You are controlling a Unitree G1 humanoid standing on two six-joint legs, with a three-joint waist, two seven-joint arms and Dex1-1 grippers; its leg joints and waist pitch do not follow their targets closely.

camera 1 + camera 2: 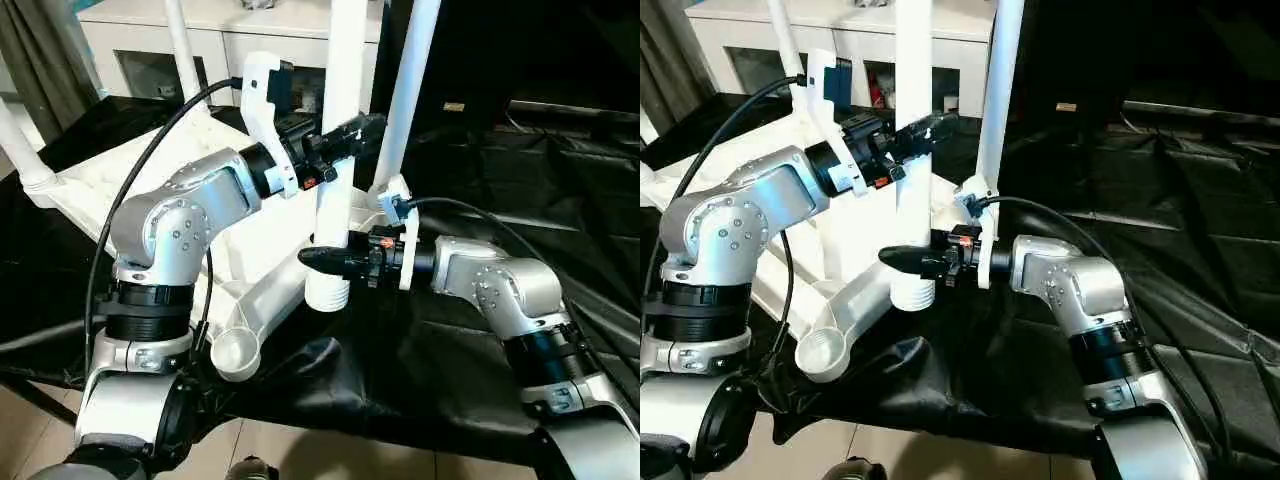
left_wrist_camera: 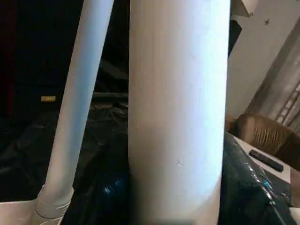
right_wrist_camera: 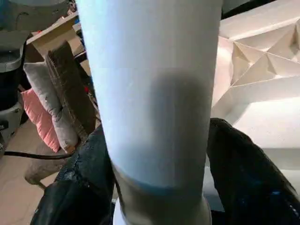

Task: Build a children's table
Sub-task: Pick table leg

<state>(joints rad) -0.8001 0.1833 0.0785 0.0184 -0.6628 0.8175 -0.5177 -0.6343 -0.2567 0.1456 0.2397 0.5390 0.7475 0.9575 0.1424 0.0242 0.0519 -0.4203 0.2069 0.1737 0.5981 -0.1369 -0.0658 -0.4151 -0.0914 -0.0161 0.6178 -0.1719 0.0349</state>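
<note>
White leg (image 1: 338, 150) upright, left fingers (image 1: 352, 133) gripping high, right fingers (image 1: 322, 258) straddling low, beside tabletop (image 1: 240, 240) edge.

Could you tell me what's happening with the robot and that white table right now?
The robot is assembling the children's table, which lies upside down on black sheeting. Both grippers are on one loose leg, held upright: the left gripper higher, the right gripper near its threaded end. The near corner socket is empty.

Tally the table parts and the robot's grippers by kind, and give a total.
Table legs: 4
Tabletop: 1
Grippers: 2 (left gripper, right gripper)
Total: 7
</note>
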